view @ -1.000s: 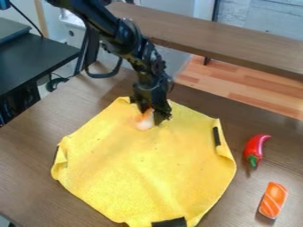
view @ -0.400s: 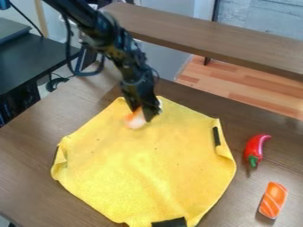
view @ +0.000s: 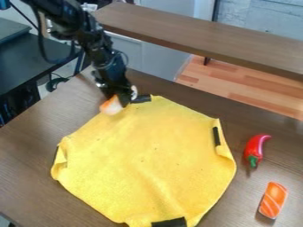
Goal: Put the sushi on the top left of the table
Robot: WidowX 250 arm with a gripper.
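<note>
Table (view: 33,153), with cloth (view: 148,159) at its middle; gripper (view: 121,98) at eleven o'clock, fingers clamped on the sushi (view: 111,106) near the cloth's edge; sushi probably light, fairly firm and smooth, unlikely to break; best gripped across its long sides, at mid-length, against slipping.

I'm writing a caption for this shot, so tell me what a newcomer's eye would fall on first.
Likely first is the big yellow cloth spread across the middle of the brown table. Next comes the black arm at the upper left, its tool holding an orange-and-white sushi piece by the cloth's upper-left edge. On the right, the red chili lies above a striped orange piece.
</note>
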